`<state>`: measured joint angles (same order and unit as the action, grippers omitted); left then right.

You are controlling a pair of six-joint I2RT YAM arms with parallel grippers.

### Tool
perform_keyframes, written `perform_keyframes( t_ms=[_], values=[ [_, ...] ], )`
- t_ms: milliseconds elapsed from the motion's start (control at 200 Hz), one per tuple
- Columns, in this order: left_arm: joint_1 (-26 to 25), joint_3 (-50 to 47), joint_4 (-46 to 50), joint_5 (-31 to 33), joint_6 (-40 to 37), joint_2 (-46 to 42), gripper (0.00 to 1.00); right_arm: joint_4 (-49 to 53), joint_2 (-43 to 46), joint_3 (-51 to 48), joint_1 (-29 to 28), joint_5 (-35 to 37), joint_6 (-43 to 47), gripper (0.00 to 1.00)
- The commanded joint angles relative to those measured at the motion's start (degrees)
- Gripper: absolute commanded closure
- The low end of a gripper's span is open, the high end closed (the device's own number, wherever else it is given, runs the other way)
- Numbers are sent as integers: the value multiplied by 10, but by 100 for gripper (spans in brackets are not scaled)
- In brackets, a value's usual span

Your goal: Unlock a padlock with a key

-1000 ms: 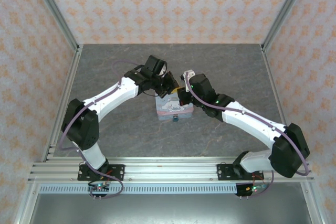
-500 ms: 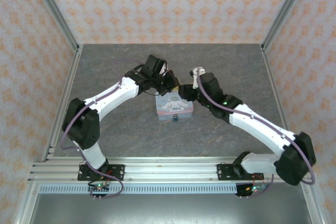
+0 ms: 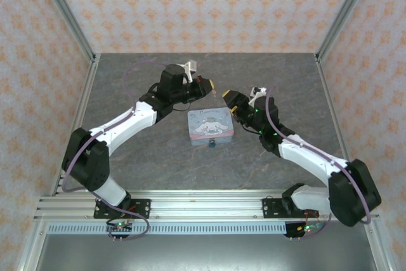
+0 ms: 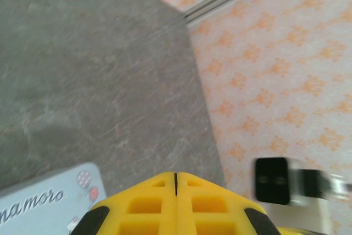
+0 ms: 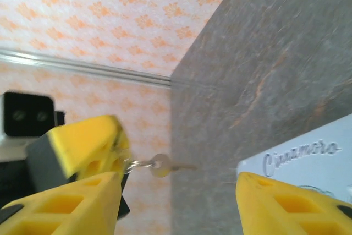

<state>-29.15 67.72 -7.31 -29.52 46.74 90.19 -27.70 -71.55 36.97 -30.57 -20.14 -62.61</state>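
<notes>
Left claw [image 4: 176,177] pinches the key [image 5: 160,165]; right claw [image 5: 176,188] spread; padlock [image 3: 211,145] barely a speck.

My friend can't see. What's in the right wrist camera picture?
A tiny key on a ring sticks out sideways from the left end effector, up in the air. The right end effector is open, and a corner of the pastel box lies on the gray table.

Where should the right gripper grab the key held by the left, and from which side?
Probably the round bow of the key, jaws on its flat faces, from the free side opposite the left gripper. The bow is widest, and that leaves the thin blade bare. The right gripper is open.
</notes>
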Motion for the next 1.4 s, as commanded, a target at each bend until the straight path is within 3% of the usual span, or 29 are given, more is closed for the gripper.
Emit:
perform_keyframes(
  t_ms=[0, 505, 766, 1196, 1396],
  values=[
    [0, -32, -135, 11, -18, -17, 100, -175, -34, -6, 2, -10, -146, 43],
    [1, -92, -285, -13, 69, -8, 100, -236, -52, -6, 4, -16, -72, 52],
    [0, -81, -274, -44, 99, 2, 100, -193, -43, 21, 14, -49, 18, 52],
    [0, -70, -270, -75, 112, 18, 100, -233, -73, 32, 34, -159, 23, 62],
    [1, -67, -275, -77, 119, 26, 100, -245, -85, 27, 34, -169, 18, 69]
  ],
)
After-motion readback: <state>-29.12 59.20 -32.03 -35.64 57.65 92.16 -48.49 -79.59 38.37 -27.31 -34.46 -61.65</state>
